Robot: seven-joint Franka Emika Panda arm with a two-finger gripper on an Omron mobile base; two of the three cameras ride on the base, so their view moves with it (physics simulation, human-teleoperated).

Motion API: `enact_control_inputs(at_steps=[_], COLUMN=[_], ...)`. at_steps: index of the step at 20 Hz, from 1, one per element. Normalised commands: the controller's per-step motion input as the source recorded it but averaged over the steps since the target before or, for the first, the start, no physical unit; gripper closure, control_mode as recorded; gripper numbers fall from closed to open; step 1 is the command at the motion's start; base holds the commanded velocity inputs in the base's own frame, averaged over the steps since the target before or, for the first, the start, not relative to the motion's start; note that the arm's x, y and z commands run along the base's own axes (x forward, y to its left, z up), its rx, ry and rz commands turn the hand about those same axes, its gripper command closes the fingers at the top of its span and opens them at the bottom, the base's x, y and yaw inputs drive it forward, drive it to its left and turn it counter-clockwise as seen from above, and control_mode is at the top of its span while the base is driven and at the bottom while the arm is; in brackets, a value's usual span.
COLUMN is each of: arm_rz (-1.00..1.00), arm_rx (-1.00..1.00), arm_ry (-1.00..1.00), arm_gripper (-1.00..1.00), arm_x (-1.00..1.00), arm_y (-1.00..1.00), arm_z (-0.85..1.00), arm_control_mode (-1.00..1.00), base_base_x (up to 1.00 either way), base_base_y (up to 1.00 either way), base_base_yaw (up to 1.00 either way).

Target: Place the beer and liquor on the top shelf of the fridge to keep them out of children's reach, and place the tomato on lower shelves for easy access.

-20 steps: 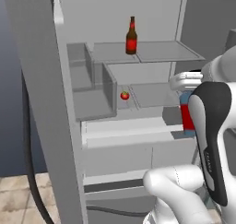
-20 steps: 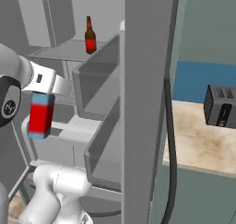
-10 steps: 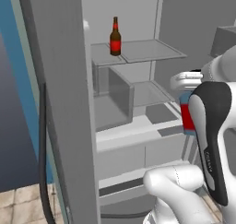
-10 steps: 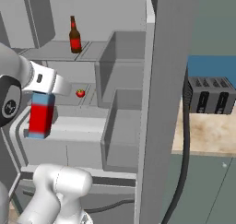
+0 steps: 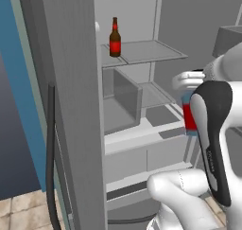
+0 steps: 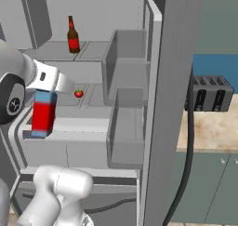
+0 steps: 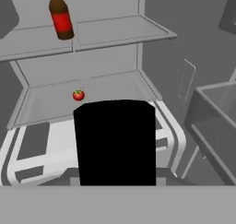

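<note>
Claw (image 6: 45, 84) upright around liquor (image 6: 43, 113), level before open fridge (image 6: 125, 16)

End effector (image 6: 46, 88) closed on liquor (image 6: 43, 113), arm raised, bottle upright

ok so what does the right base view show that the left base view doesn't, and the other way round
The right base view alone shows the tomato on a lower shelf, plus a toaster on the counter beside the fridge. The left base view alone shows tiled floor past the fridge's door. Both share the beer standing on the top shelf, and the liquor held upright in the gripper in front of the open fridge.
</note>
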Motion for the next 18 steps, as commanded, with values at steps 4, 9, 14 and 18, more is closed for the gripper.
enact_control_inputs(at_steps=[4, 9, 14, 18], arm_rz=[0.13, 0.1, 0.02, 0.0], arm_rx=[0.01, 0.0, 0.0, 0.0], arm_ry=[-0.23, -0.41, -0.35, -0.2], arm_gripper=[1.0, 1.0, 1.0, 1.0], arm_x=[0.3, 0.13, 0.1, 0.16], arm_y=[0.0, 0.0, 0.0, 0.01], arm_z=[0.0, 0.15, 0.37, 0.53], arm_control_mode=[-1.0, -1.0, -1.0, -1.0], base_base_x=[0.0, 0.0, 0.0, 0.0], base_base_y=[0.0, 0.0, 0.0, 0.0], base_base_yaw=[0.0, 0.0, 0.0, 0.0])
